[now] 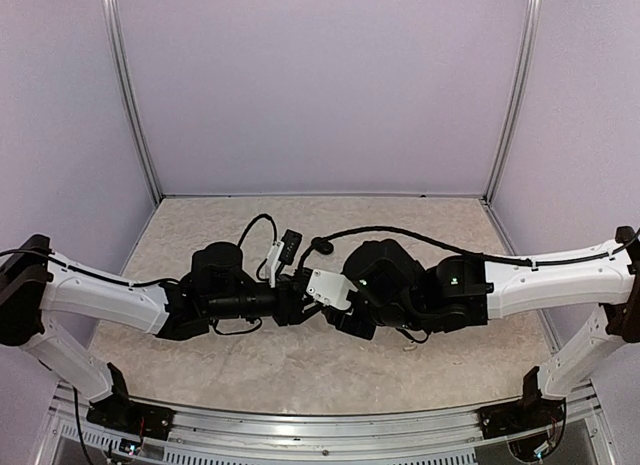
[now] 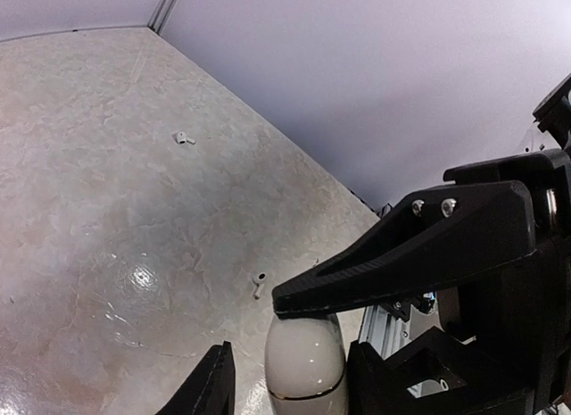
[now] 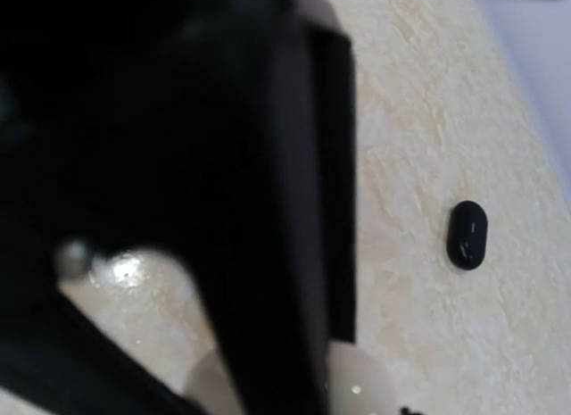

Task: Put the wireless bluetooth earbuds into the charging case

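A closed white oval charging case sits upright between the fingers of my left gripper, against the right finger. A small gap shows at the left fingertip. One finger of my right gripper rests across the case's top; its other finger is hidden. Two white earbuds lie on the table beyond. A black case lies flat on the table in the right wrist view. The white case shows there blurred, crossed by a black finger. From above, both grippers meet mid-table. The black earbuds are out of view.
The beige marbled table is enclosed by pale walls. A metal rail runs along its near edge. Black cables loop over both wrists.
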Controlling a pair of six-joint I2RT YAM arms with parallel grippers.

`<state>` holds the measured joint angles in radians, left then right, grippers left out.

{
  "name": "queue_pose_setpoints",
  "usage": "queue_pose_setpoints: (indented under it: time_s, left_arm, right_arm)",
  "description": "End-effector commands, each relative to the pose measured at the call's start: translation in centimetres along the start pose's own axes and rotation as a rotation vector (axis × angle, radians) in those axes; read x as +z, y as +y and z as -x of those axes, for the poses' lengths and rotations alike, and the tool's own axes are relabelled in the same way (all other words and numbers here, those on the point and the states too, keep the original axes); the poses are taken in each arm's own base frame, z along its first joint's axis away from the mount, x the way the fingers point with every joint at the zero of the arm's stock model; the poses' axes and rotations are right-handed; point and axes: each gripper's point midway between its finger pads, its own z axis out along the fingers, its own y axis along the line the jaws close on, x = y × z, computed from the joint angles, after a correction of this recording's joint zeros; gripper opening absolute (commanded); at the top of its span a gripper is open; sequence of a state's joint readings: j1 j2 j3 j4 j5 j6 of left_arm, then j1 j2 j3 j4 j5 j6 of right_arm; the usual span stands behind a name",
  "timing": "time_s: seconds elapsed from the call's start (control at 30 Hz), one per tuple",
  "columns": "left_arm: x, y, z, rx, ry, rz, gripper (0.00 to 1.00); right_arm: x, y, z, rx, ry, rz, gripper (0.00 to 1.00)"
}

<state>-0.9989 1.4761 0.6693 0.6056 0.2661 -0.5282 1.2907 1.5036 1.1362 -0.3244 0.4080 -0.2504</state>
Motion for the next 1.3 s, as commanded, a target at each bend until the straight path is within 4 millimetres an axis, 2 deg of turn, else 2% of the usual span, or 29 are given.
queue_pose_setpoints:
  time_s: [0.0, 0.13, 0.27, 0.43, 0.5, 0.57, 0.67, 0.83, 0.97, 1.1, 1.27]
  left_arm:
    - [0.7, -1.2, 0.3, 0.01, 0.007, -0.051, 0.41]
    - [0.6, -1.4, 0.3, 0.01, 0.013, -0.068, 0.25]
    - [0.2, -1.4, 0.8, 0.017, 0.0, -0.068, 0.11]
    - [-0.9, -1.6, 1.0, 0.085, -0.01, -0.088, 0.07]
    - [-1.6, -2.1, 1.1, 0.133, -0.018, -0.107, 0.07]
    - [-2.6, -2.8, 1.6, 0.186, -0.048, -0.119, 0.08]
    - [-4.1, -3.8, 1.8, 0.268, -0.085, -0.148, 0.08]
    - [-6.3, -7.1, 1.1, 0.468, -0.162, -0.226, 0.09]
    - [-7.7, -9.0, 1.1, 0.569, -0.22, -0.252, 0.09]
    - [-7.9, -9.8, 1.2, 0.607, -0.233, -0.259, 0.08]
    - [-7.8, -10.5, 1.1, 0.632, -0.239, -0.265, 0.08]
  right_arm:
    - [-0.4, -0.8, 1.9, -0.005, -0.039, -0.047, 0.46]
    - [-0.5, -1.1, 1.7, -0.006, -0.035, -0.062, 0.48]
    - [-0.9, -1.0, 1.6, 0.01, -0.049, -0.051, 0.6]
    - [-3.2, -0.2, 2.4, 0.055, -0.128, 0.046, 0.86]
    - [-4.7, 0.4, 2.9, 0.081, -0.188, 0.115, 0.92]
    - [-6.1, 0.8, 3.2, 0.109, -0.244, 0.178, 0.94]
    - [-8.1, 0.7, 3.8, 0.162, -0.321, 0.271, 0.92]
    - [-10.0, 1.1, 4.6, 0.223, -0.392, 0.457, 0.75]
    - [-10.4, 2.6, 5.3, 0.213, -0.4, 0.567, 0.67]
    - [-10.6, 3.5, 6.1, 0.212, -0.415, 0.636, 0.59]
    - [-9.9, 3.6, 6.5, 0.221, -0.412, 0.64, 0.55]
